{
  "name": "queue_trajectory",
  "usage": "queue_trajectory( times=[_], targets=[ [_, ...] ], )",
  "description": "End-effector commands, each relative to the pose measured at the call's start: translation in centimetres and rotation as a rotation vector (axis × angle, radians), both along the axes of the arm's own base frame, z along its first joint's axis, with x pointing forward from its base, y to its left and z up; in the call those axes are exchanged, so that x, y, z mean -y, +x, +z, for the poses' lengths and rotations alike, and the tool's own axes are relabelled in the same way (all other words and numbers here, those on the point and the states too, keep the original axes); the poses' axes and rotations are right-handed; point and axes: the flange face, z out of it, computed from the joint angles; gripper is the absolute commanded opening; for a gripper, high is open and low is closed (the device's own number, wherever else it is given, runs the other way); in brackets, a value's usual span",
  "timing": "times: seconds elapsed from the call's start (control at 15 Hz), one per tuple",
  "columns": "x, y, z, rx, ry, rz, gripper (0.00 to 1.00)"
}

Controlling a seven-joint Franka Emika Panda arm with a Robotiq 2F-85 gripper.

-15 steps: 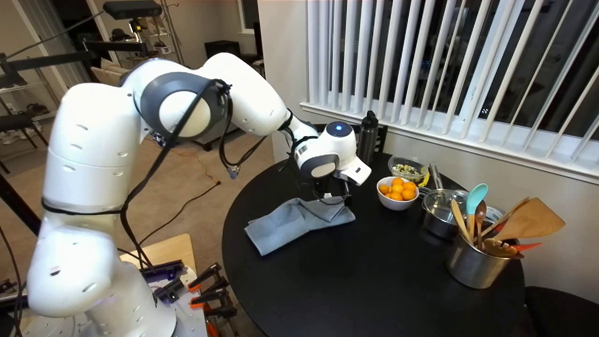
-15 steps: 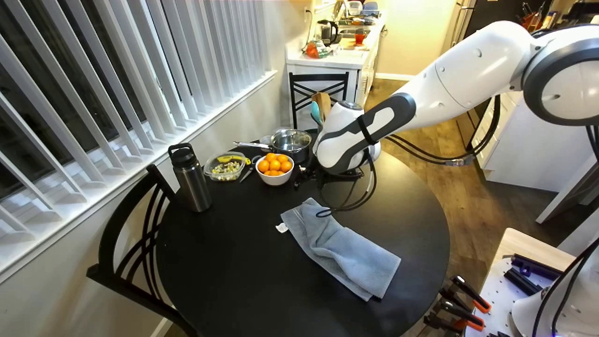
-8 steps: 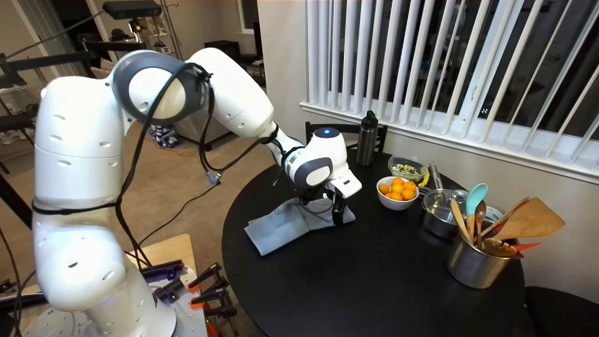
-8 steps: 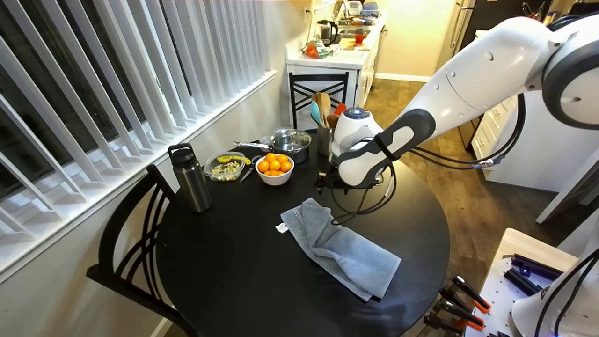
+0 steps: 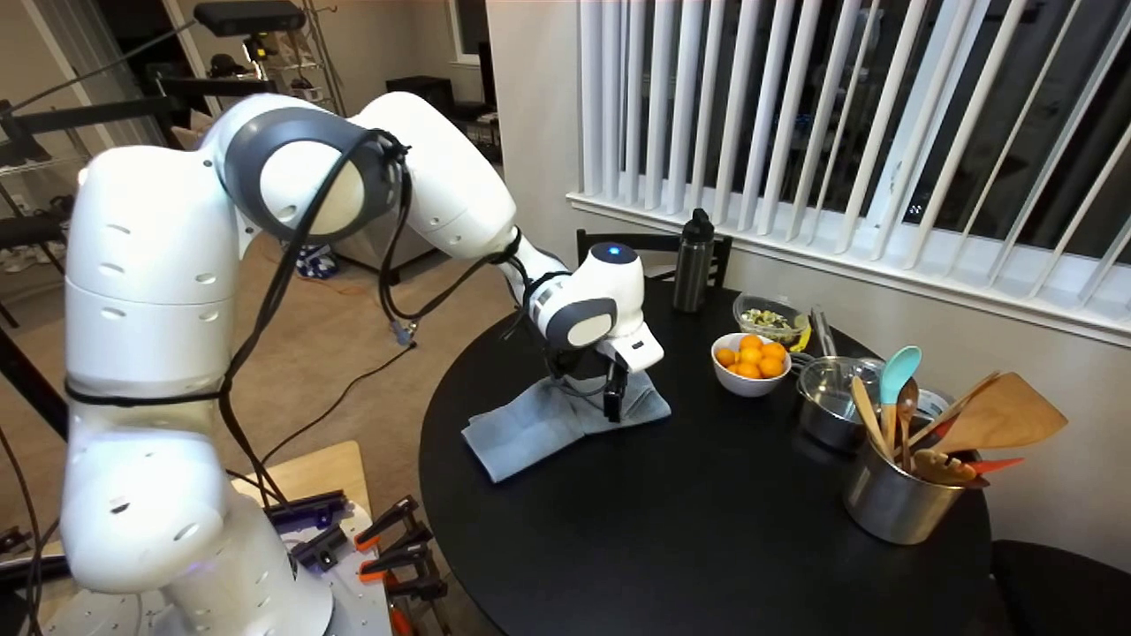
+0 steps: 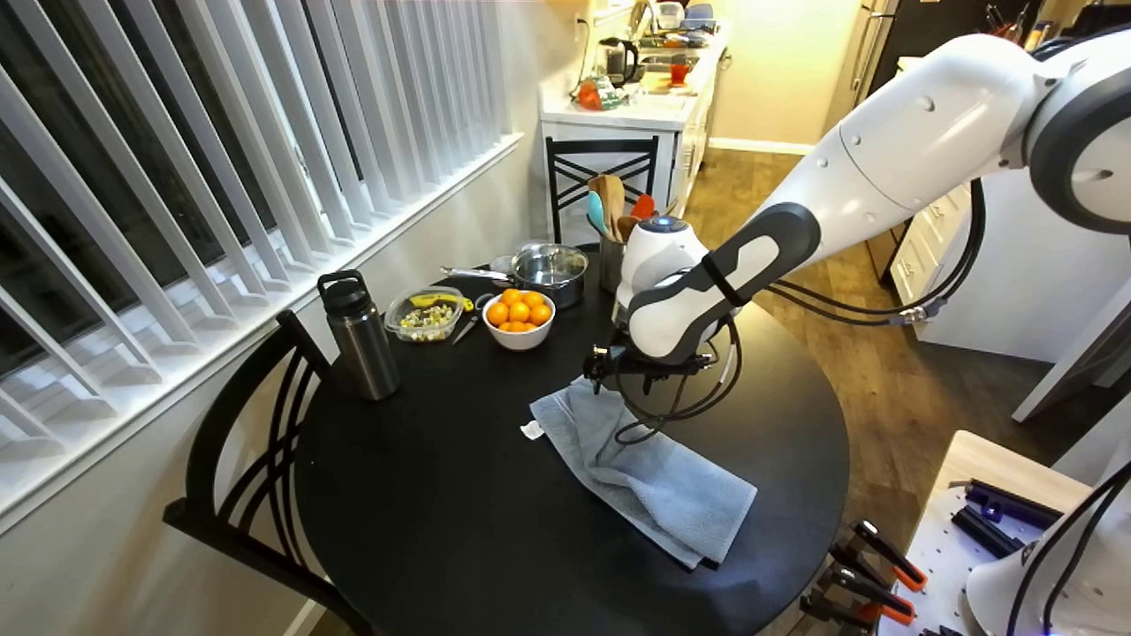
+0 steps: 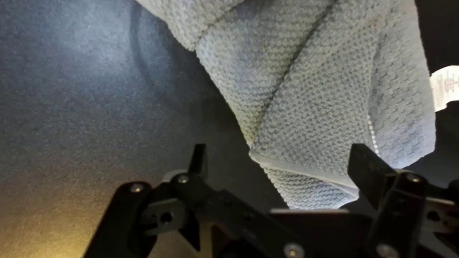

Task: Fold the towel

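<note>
Locate the towel (image 7: 315,89) from upper centre to right of the wrist view, lying rumpled and partly folded on the worktop (image 6: 442,503), near mid-frame in both exterior views. Note the jaws: wide apart, nothing clamped, poised above the towel's narrow end, with one jaw overlapping the weave at lower right of the wrist view and the opposing jaw left of centre, past the towel's edge. Cannot tell contact from clearance.

Hazards: expect, on closing here, sideways bunching instead of a flat pinch, caused by straddling loosely stacked layers. Allow for lifting only the top layer, through slack folds and too shallow a descent. Guard against pressing too low, with resulting drag across the worktop. Watch the hanging cable loop (image 6: 694,412), liable to ruffle the towel during low moves. Keep the white tag (image 7: 444,87), projecting at right, out of the pinch.

Clearances: in an exterior view, keep off the bowl of oranges (image 6: 518,341), near the jaws toward upper left, and treat the bottle (image 6: 364,344) as well apart at left; draw folds toward lower left, onto the broad stretch of worktop there. Mind the rim (image 6: 835,503) near the towel's lower right end, with slight margin before overhang
</note>
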Motion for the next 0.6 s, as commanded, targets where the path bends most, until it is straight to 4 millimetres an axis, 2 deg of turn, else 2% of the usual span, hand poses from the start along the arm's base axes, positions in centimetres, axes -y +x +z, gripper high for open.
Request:
queue_trajectory(
  times=[0.0, 0.33, 0.53],
  targets=[
    [0.9, 0.0, -0.2, 0.021, 0.048, 0.010, 1.00],
    [2.4, 1.3, -1.8, 0.049, 0.080, 0.037, 1.00],
    [2.4, 1.8, -2.5, 0.045, 0.103, 0.073, 1.00]
  ],
)
